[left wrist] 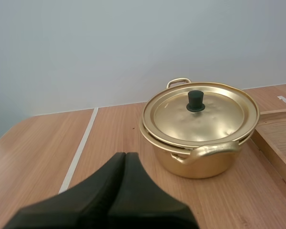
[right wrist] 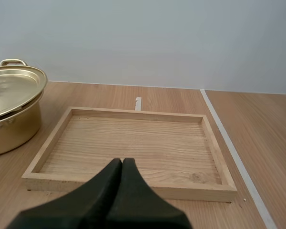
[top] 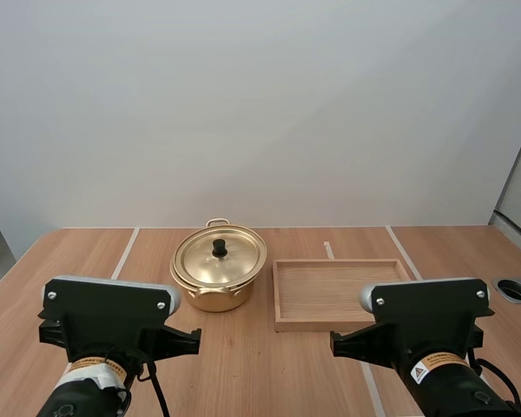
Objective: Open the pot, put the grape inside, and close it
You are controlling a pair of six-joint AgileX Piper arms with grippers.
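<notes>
Over the near part of the table [top: 243, 365], left gripper [left wrist: 125, 155] clenched on nothing, fingers pressed together into one dark wedge, tip aimed toward the pot [left wrist: 200, 160]. Same with the right gripper [right wrist: 122, 161]: jaws clamped flat against each other, nothing between them, pointed at the near rim of the wooden tray [right wrist: 133, 138]. Neither one touching pot or tray.

Farther out, toward the middle of the table, golden pot upright on the wood, lid [left wrist: 214, 119] seated on top, black knob [left wrist: 195, 101] at the lid's centre. Two looped handles, one turned toward the left gripper, one on the far side. Just beside the pot, on the right arm's side, tray lying flat on the table, a narrow gap between the two. Pale stripes [top: 124, 254] running front to back along the tabletop, one left of the pot, another right of the tray.
</notes>
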